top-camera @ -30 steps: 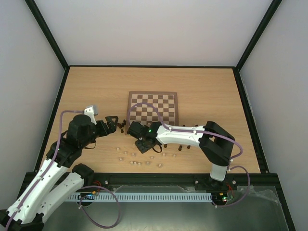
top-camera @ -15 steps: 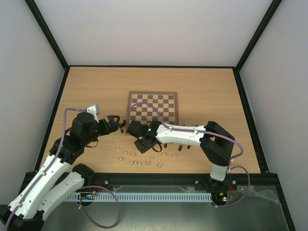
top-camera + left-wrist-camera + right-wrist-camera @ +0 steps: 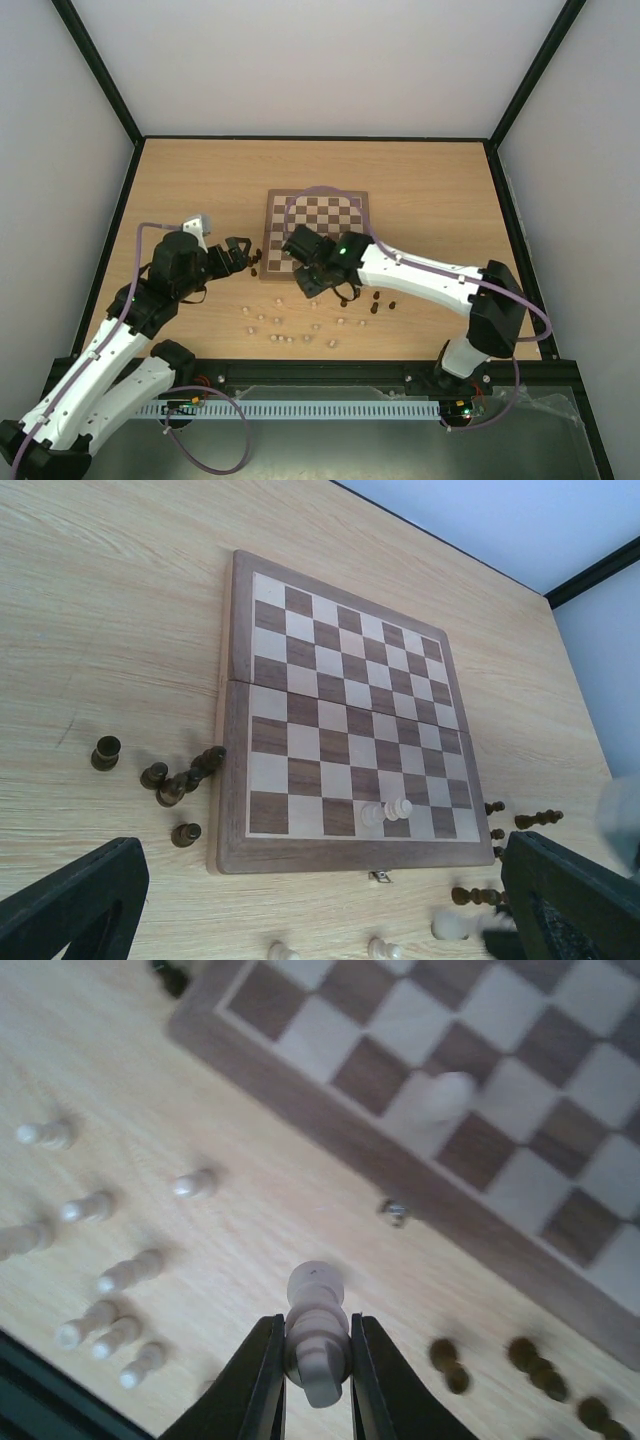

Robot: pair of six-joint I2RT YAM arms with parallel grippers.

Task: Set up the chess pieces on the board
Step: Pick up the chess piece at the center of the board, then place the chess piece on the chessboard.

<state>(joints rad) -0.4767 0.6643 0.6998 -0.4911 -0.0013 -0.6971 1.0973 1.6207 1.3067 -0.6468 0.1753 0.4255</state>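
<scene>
Your right gripper (image 3: 317, 1365) is clenched on a pale cream turned wooden chess piece (image 3: 316, 1305), above the tabletop just off the near border of the brown-and-cream checked wooden board (image 3: 330, 1150). Your left gripper (image 3: 325, 905) is released wide, left of board.

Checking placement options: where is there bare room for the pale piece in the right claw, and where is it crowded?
Bare: nearly all the board, with only the one placed pale piece on its near row; also the tabletop beyond the board's far edge. Crowded: dark cluster off the board's left edge, loose pale pieces and dark strays along its front, where the right claw hovers.
</scene>
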